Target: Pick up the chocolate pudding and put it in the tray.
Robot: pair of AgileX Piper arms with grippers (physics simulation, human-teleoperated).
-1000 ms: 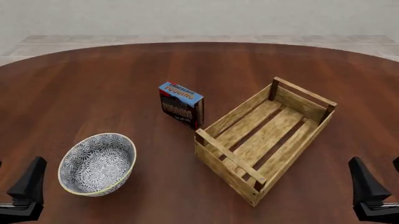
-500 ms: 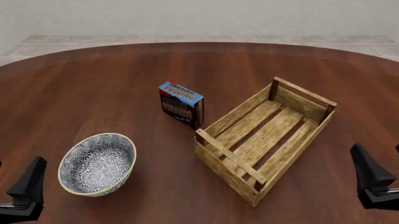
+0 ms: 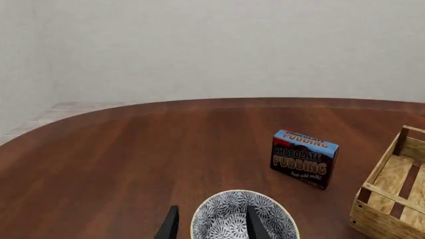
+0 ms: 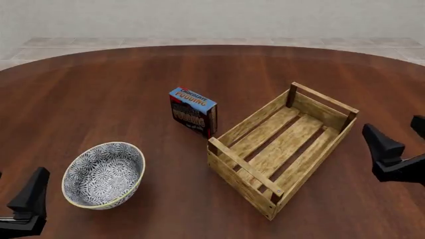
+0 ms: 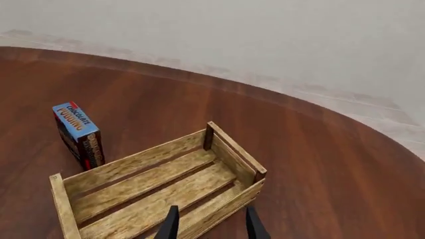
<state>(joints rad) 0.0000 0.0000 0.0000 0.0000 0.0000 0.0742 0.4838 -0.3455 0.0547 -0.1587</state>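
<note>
Moved up-frame at right edge, my right tool (image 4: 397,149), fingers apart and empty, beside tray (image 4: 282,148); chocolate pudding (image 4: 193,112) upright centre-frame.

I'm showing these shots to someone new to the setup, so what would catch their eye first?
Probably the tray, the biggest thing, sitting empty and at an angle right of the table's middle. Next, the pudding, its blue top bright against the dark wood, standing upright just off the tray's far-left side. Then the patterned bowl near the left gripper, which is open.
</note>
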